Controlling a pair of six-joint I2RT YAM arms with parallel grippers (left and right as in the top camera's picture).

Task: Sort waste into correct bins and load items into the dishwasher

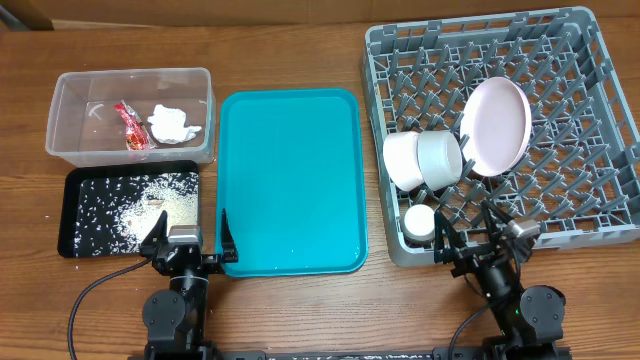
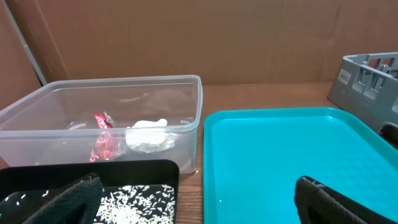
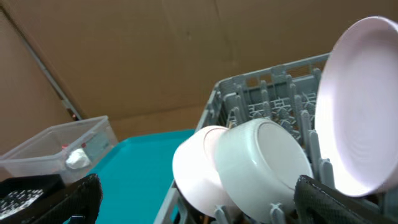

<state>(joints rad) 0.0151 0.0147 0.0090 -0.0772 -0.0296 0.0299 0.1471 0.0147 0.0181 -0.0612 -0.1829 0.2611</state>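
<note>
The clear tub [image 1: 65, 100] at the back left holds the red-and-white wrapper [image 1: 131, 126] and the white tissue [image 1: 172, 123]; both also show in the left wrist view, wrapper [image 2: 102, 143], tissue [image 2: 148, 135]. The black tray [image 1: 75, 183] holds rice grains [image 1: 140, 208]. The grey dish rack [image 1: 600, 120] holds the white plate [image 1: 495, 125] upright, two white bowls [image 1: 425, 160] on their sides and a small white cup [image 1: 420, 222]. Chopsticks are not visible. My left gripper [image 1: 187, 240] is open and empty near the front edge. My right gripper [image 1: 480, 240] is open and empty at the rack's front.
A large teal serving tray [image 1: 290, 180] lies between the bins and the rack, with a few tiny specks near its front. Brown cardboard walls stand behind the table.
</note>
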